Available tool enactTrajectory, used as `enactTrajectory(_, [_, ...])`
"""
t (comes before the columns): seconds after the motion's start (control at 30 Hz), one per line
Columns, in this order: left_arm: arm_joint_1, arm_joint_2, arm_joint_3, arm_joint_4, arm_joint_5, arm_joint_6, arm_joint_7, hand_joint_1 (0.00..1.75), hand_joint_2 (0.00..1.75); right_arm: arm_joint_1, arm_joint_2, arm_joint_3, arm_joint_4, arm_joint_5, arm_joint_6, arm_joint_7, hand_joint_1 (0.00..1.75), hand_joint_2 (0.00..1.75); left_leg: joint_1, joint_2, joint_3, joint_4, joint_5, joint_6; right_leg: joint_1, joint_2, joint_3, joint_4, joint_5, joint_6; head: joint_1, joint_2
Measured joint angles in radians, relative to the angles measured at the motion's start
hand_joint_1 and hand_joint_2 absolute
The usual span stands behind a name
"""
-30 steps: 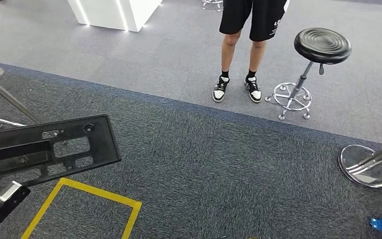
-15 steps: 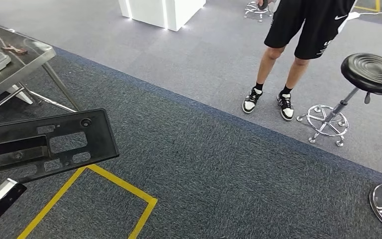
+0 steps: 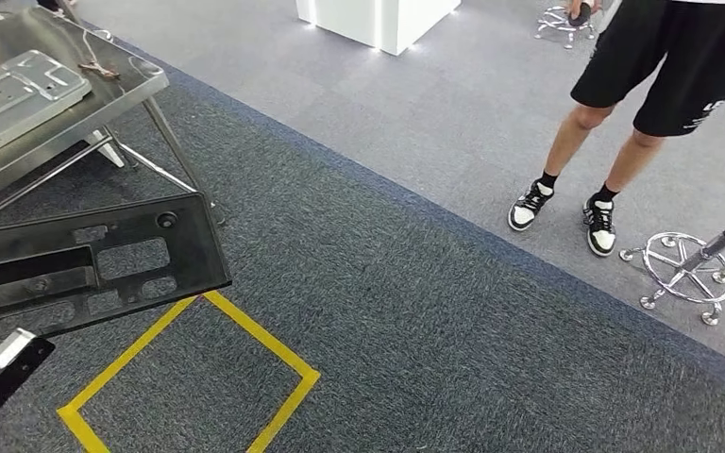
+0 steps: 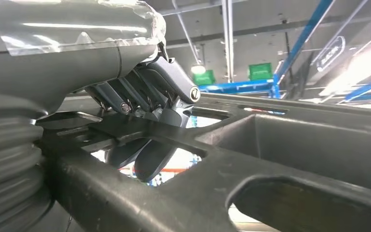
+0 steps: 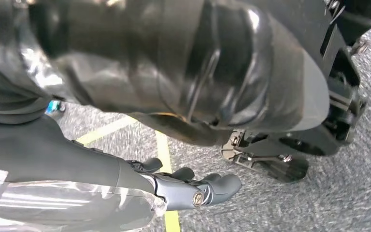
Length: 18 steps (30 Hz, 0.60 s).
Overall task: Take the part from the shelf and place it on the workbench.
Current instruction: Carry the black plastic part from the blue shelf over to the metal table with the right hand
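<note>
At nine o'clock the part (image 3: 85, 274) is gripped by the left hand (image 4: 149, 121), off the shelf, with the worktop (image 3: 142, 80) at eleven o'clock not yet reached.

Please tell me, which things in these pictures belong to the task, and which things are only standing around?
For the task:
- black plastic part, gripped by the left hand
- metal workbench

Only standing around:
- person
- stool
- yellow tape square
- grey metal plate on the workbench
- right hand, holding nothing

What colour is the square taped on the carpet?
Yellow. The square outline of tape shows best in the head view.
</note>
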Motion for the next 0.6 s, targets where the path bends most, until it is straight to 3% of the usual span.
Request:
enactTrajectory(0.07, [-0.014, -0.004, -0.005, 0.003, 0.003, 0.000, 0.000, 1.75, 1.75, 0.000, 0.000, 0.000, 0.000, -0.001, 0.001, 0.000, 0.00, 0.00, -0.013, 0.051, 0.062, -0.126, 0.047, 0.014, 0.003, -0.022, 0.012, -0.004, -0.008, 0.006, 0.000, 0.000])
enactTrajectory(0.13, [-0.029, -0.008, -0.009, 0.007, 0.006, -0.002, 0.002, 1.75, 1.75, -0.002, 0.000, 0.000, 0.000, -0.002, 0.002, 0.000, 0.00, 0.00, -0.028, 0.078, 0.082, -0.171, 0.045, 0.027, 0.008, -0.044, 0.021, -0.010, -0.013, 0.016, 0.000, 0.000])
enactTrajectory(0.2, [-0.036, -0.013, -0.012, 0.010, 0.009, -0.006, 0.006, 1.75, 1.75, -0.005, 0.001, 0.000, 0.000, -0.002, 0.002, 0.000, 0.00, 0.00, -0.025, 0.052, 0.088, -0.183, 0.047, 0.037, 0.009, -0.064, 0.032, -0.015, -0.019, 0.028, 0.000, 0.000])
enactTrajectory(0.27, [-0.040, -0.021, -0.013, 0.012, 0.008, -0.012, 0.011, 1.75, 1.75, -0.007, 0.001, 0.000, -0.001, -0.002, 0.001, 0.000, 0.00, 0.00, -0.018, 0.026, 0.099, -0.197, 0.052, 0.048, 0.008, -0.031, 0.028, 0.013, -0.040, 0.037, 0.000, 0.000])
enactTrajectory(0.33, [-0.047, -0.036, -0.016, 0.014, 0.009, -0.017, 0.016, 1.75, 1.75, -0.007, 0.000, 0.000, -0.001, -0.002, 0.001, 0.001, 0.00, 0.00, -0.015, 0.002, 0.105, -0.203, 0.053, 0.057, 0.007, 0.026, -0.026, 0.118, -0.089, 0.040, 0.000, 0.000])
enactTrajectory(0.4, [-0.049, -0.050, -0.020, 0.017, 0.012, -0.020, 0.018, 1.75, 1.75, -0.006, -0.001, 0.000, -0.001, -0.002, 0.000, 0.001, 0.00, 0.00, -0.015, -0.026, 0.105, -0.201, 0.051, 0.062, 0.007, 0.047, -0.104, 0.239, -0.126, 0.040, 0.000, 0.000])
enactTrajectory(0.43, [-0.049, -0.055, -0.022, 0.018, 0.015, -0.022, 0.018, 1.75, 1.75, -0.005, -0.001, 0.000, -0.001, -0.002, 0.000, 0.002, 0.00, 0.00, -0.016, -0.042, 0.107, -0.200, 0.049, 0.062, 0.008, 0.049, -0.128, 0.262, -0.117, 0.040, 0.000, 0.000])
enactTrajectory(0.47, [-0.048, -0.058, -0.023, 0.020, 0.017, -0.024, 0.018, 1.75, 1.75, -0.004, -0.002, 0.000, -0.001, -0.003, 0.000, 0.002, 0.00, 0.00, -0.016, -0.058, 0.109, -0.198, 0.046, 0.061, 0.008, 0.052, -0.131, 0.242, -0.086, 0.039, 0.000, 0.000])
enactTrajectory(0.53, [-0.048, -0.064, -0.025, 0.021, 0.023, -0.029, 0.018, 1.75, 1.75, -0.002, -0.004, 0.000, -0.001, -0.003, 0.000, 0.002, 0.00, 0.00, -0.016, -0.086, 0.114, -0.193, 0.039, 0.057, 0.007, 0.077, -0.091, 0.117, 0.003, 0.033, 0.000, 0.000])
enactTrajectory(0.6, [-0.052, -0.067, -0.026, 0.022, 0.030, -0.032, 0.017, 1.75, 1.75, -0.003, -0.006, 0.000, -0.001, -0.003, 0.000, 0.001, 0.00, 0.00, -0.017, -0.109, 0.115, -0.185, 0.031, 0.049, 0.003, 0.110, -0.053, 0.014, 0.048, 0.030, 0.000, 0.000])
